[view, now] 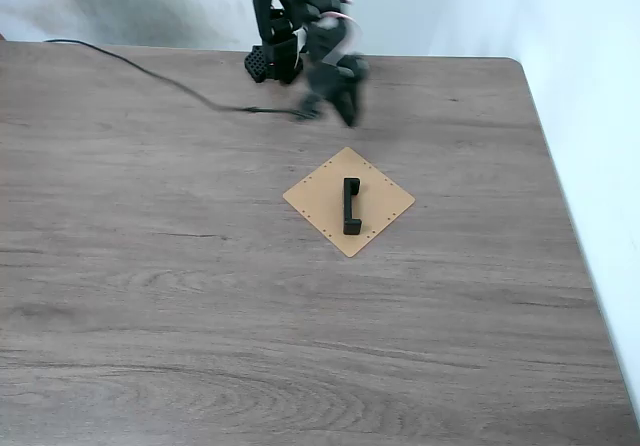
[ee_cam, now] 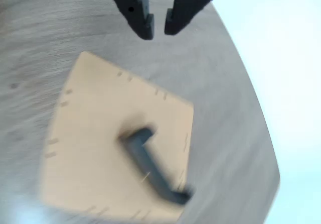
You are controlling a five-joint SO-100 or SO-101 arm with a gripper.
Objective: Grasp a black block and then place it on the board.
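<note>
The black block (view: 351, 206) lies flat on the tan board (view: 318, 192), which sits like a diamond mid-table in the fixed view. In the wrist view the block (ee_cam: 154, 167) is blurred and rests near the right side of the board (ee_cam: 95, 133). My gripper (view: 332, 108) hovers behind the board near the arm's base, blurred by motion. From the wrist view the gripper (ee_cam: 159, 30) hangs at the top, fingers slightly apart with nothing between them, well clear of the block.
A black cable (view: 140, 66) runs across the wooden table (view: 150, 296) from the back edge at the left to the gripper. The table's right edge (view: 575, 236) meets a white wall.
</note>
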